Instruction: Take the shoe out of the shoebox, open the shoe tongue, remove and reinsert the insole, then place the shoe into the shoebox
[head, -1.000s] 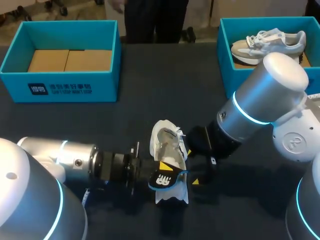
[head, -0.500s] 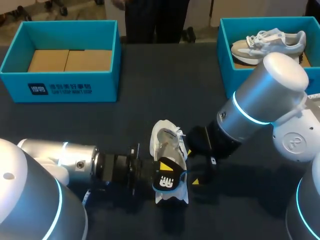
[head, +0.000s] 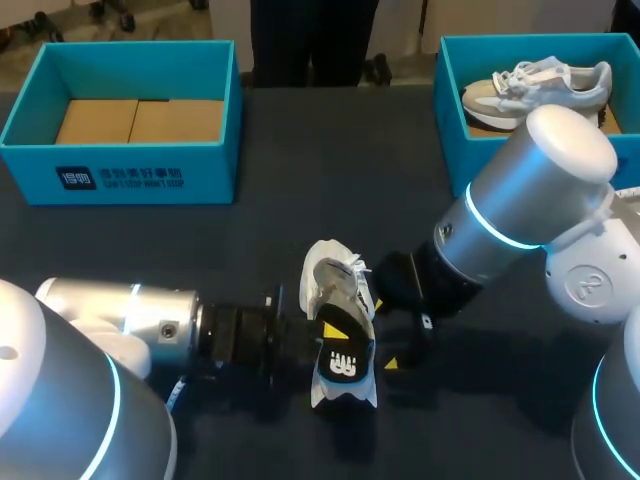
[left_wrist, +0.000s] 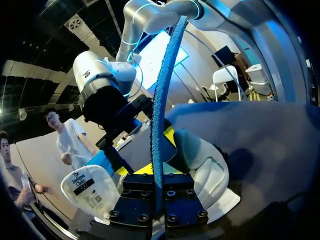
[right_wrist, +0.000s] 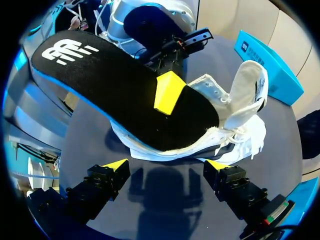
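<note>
Left gripper (head: 333, 332) pinched shut on black foam insole with blue edge (head: 341, 362), insole's front end at opening of white lace-up sneaker (head: 335, 285), mid dark table (head: 300, 210). Right gripper (right_wrist: 166, 165) spread wide, empty, just beside sneaker. Risk: if you push insole, unheld sneaker slides or insole buckles. Sneaker's long axis runs near-to-far, toe likely toward far edge

Shoeboxes, two: left shoebox (head: 140, 175), right shoebox (head: 450, 130). Shoes, two: white shoe (head: 335, 285), grey shoe (head: 540, 85). Insole (head: 347, 365), one. Pincers, two: left pincer (head: 333, 335), right pincer (right_wrist: 166, 165).
</note>
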